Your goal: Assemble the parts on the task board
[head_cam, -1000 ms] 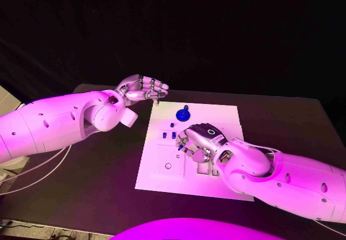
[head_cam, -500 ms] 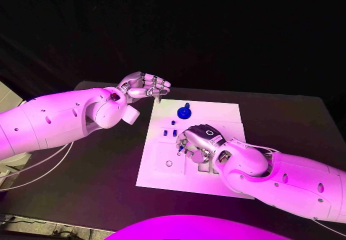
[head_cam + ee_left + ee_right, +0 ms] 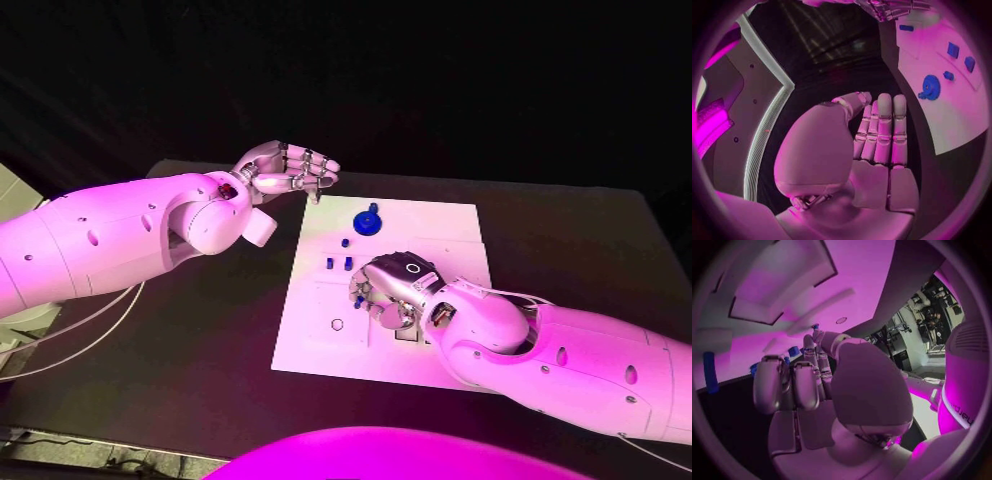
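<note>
The white task board (image 3: 325, 350) lies mid-table. On its far part rests a blue gear-like part with a handle (image 3: 368, 222) (image 3: 931, 87), with three small blue parts (image 3: 339, 262) (image 3: 961, 56) nearer me. My right hand (image 3: 392, 290) (image 3: 811, 375) is low over the board's middle with its fingers curled down. A small blue part (image 3: 358, 298) (image 3: 815, 326) shows at its fingertips, apparently pinched there. My left hand (image 3: 289, 168) (image 3: 873, 145) hovers off the board's far left corner, fingers curled in, holding nothing.
A small ring-shaped hole (image 3: 338, 324) sits on the board's left side, and pale slots (image 3: 408, 338) lie just below my right hand. Black table (image 3: 188, 330) surrounds the board. My two bulky forearms flank it.
My right hand has crept slightly leftward and toward me over the board. The left hand has stayed almost in place.
</note>
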`<action>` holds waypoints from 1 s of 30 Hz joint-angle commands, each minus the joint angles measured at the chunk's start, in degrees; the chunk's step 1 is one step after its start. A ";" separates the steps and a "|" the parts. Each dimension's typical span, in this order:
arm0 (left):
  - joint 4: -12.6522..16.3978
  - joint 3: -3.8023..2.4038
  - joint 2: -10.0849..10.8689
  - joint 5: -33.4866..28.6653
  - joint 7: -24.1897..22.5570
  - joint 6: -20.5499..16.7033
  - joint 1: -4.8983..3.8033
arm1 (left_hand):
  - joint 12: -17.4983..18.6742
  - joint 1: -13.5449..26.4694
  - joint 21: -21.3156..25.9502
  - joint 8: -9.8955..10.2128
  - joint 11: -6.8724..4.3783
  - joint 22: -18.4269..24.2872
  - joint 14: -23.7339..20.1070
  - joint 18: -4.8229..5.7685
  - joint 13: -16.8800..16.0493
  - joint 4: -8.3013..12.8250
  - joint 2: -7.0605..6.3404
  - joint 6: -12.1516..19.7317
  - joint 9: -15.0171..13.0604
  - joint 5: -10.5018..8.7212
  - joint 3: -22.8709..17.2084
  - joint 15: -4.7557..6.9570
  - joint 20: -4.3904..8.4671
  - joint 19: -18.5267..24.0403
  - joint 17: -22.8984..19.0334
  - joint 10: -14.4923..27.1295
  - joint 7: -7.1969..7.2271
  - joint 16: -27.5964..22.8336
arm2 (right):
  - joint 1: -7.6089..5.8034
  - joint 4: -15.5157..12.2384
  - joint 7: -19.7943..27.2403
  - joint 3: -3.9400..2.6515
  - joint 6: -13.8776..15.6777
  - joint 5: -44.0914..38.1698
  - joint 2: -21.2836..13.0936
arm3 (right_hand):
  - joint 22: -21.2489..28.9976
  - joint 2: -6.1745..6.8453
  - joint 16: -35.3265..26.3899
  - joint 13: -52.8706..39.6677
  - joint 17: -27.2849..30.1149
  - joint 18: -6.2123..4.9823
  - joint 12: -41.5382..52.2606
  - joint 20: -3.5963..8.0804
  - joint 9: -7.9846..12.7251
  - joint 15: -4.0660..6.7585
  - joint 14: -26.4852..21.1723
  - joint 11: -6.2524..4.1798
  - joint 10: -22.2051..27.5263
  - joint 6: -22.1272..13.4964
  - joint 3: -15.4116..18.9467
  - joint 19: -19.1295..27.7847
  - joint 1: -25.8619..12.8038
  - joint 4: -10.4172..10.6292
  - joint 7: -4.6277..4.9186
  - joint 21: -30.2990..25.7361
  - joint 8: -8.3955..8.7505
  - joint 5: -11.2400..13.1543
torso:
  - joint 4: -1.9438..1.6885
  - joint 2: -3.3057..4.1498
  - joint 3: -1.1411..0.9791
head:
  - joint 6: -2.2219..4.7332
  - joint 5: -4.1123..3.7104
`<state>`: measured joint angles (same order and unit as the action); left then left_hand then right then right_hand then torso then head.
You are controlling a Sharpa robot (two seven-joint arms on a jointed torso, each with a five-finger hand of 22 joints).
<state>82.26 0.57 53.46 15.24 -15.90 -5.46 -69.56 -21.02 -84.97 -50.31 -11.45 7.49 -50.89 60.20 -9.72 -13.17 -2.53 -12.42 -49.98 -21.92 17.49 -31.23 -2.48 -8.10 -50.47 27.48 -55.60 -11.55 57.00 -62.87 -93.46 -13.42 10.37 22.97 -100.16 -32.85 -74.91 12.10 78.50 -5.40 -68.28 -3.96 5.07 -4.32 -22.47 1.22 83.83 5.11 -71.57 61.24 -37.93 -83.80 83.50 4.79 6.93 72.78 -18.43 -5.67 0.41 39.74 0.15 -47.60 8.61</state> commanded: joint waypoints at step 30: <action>0.12 -0.04 0.16 -0.47 0.51 1.69 -0.05 | -0.11 0.48 -0.17 0.32 0.20 -0.03 -0.08 -0.79 0.08 0.18 0.25 0.40 0.05 0.18 0.13 -0.49 0.00 0.51 0.04 0.44 -0.07 -0.23 | 0.25 0.51 -0.63 0.39 -4.99 -4.84 1.61 | -6.01 0.76 -0.39 0.83 0.48 0.14 -1.55 -0.46 0.18 -0.61 2.16 -1.13 -0.51 -2.01 0.88 0.24 -3.27 -0.36 0.88 -2.35 1.61 -0.72 | -0.05 -0.05 0.06 | -0.39 0.15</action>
<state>82.24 0.57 53.67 15.20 -15.29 -4.83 -69.57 -21.02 -84.97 -50.31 -11.45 7.69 -50.88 60.20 -9.73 -13.18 -2.53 -12.43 -49.98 -21.93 17.49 -31.23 -2.48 -8.10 -50.47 27.48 -55.39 -11.54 57.01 -62.80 -92.93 -15.09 10.56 20.16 -104.28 -31.40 -74.94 12.50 78.28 -4.82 -67.84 -3.96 3.74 -4.45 -22.49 1.10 83.96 4.33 -72.33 59.75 -37.52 -83.67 80.61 4.20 7.73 70.68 -17.19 -6.01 0.37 39.72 0.19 -47.96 8.73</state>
